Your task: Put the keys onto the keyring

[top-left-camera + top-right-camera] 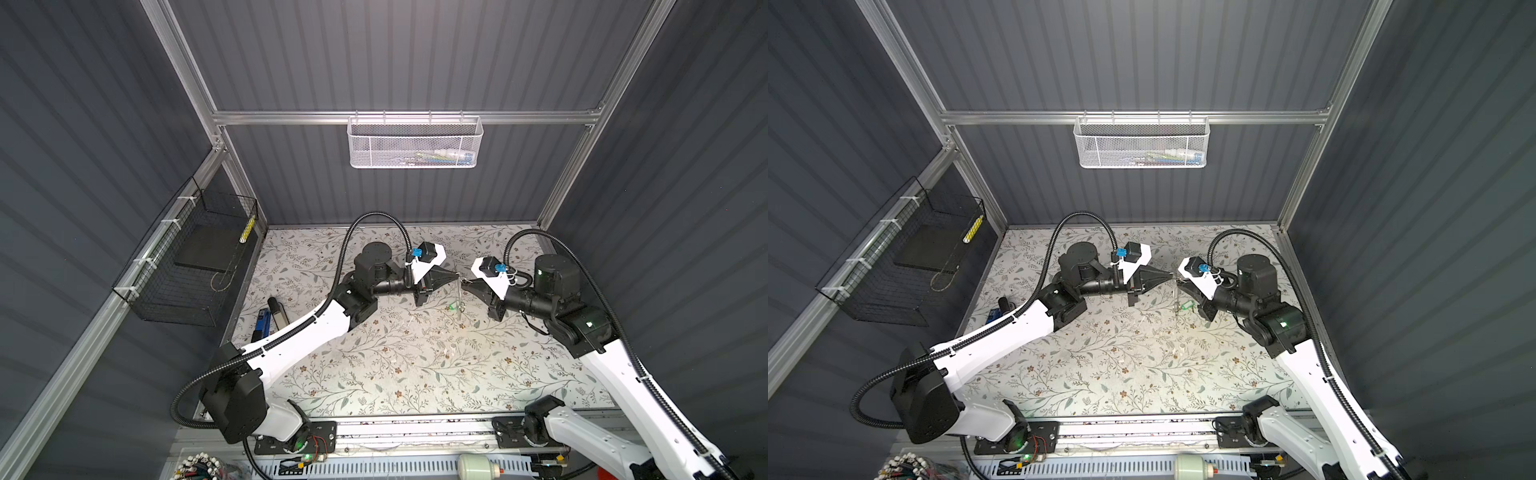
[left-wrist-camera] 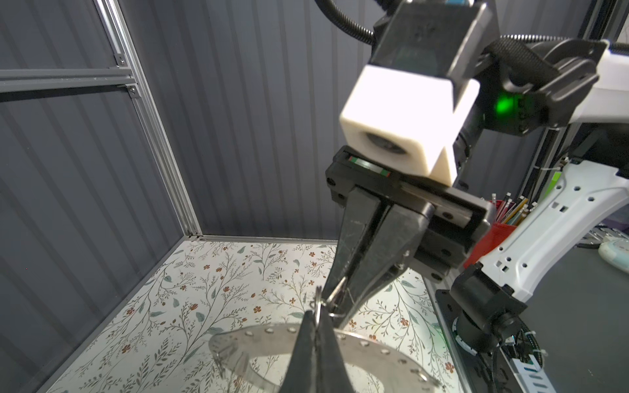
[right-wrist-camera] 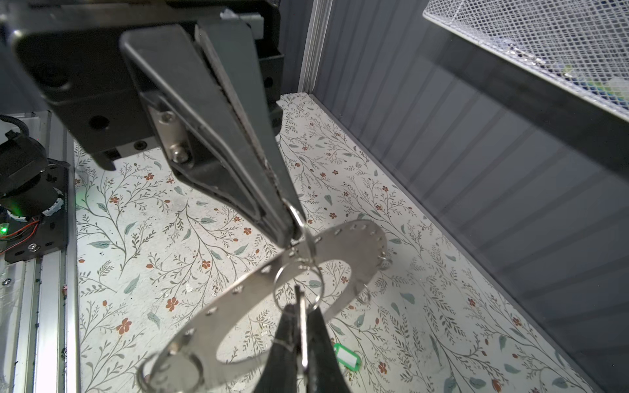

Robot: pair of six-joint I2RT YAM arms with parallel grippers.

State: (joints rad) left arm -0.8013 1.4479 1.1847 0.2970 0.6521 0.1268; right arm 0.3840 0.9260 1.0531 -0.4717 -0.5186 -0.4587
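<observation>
My left gripper (image 2: 316,320) and right gripper (image 3: 299,323) each pinch a thin wire loop (image 3: 275,284) of the flat grey metal ring-shaped plate (image 3: 350,238), held above the floral table (image 3: 153,221), where the bright-green key tag (image 3: 347,359) lies; such thin wire may slip out and drop the plate.

Keyring (image 3: 343,243) between left pincer (image 3: 289,231), right pincer (image 3: 301,309) (above table (image 3: 153,238)); key tag (image 3: 347,359) below.

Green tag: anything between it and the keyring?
Nothing visible. The green tag lies on the mat below the raised keyring. Left gripper and right gripper are both shut on its wire loops.
</observation>
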